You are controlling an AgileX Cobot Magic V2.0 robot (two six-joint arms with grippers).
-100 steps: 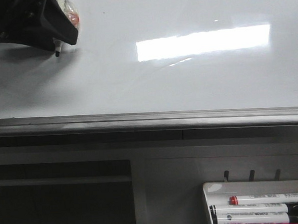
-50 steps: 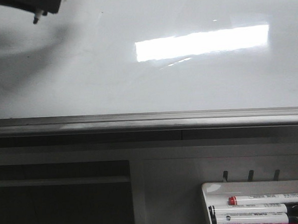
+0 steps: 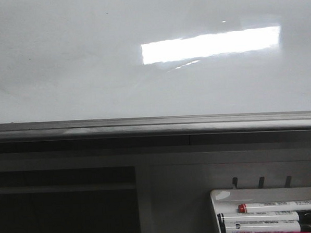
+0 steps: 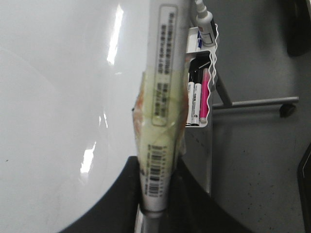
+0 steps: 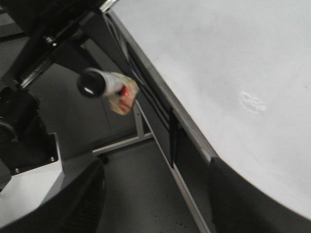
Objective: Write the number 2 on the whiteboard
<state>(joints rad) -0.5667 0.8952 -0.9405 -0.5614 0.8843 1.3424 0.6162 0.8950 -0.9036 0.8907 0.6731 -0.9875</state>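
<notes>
Whiteboard (image 3: 90, 73) is filling the upper half of the front view, its glossy white face running from edge to edge, with a bright rectangular glare (image 3: 211, 44) sitting right of centre. Its grey metal bottom edge (image 3: 156, 124) is crossing the frame just below the middle. In the lower right corner a small white tray (image 3: 222, 196) is holding a red-capped marker (image 3: 280, 206) above a black-capped marker (image 3: 260, 220). Neither arm is showing in this view.

In the left wrist view the left gripper (image 4: 155, 206) is clamping a taped marker (image 4: 163, 97), its dark fingers closing on the barrel at the lower centre of the frame. The barrel, carrying a printed label and a barcode, is running up the middle of the frame, with yellowish tape wrapping its lower half. The board is occupying the whole left side here, and the tray, with a pink marker (image 4: 204, 97) in it, is lying right of the barrel.

In the right wrist view the right gripper (image 5: 155, 199) is standing spread wide, one dark finger in each bottom corner with nothing between them. The board is taking up the upper right of that frame, and the taped marker's dark round end is showing at upper left.
</notes>
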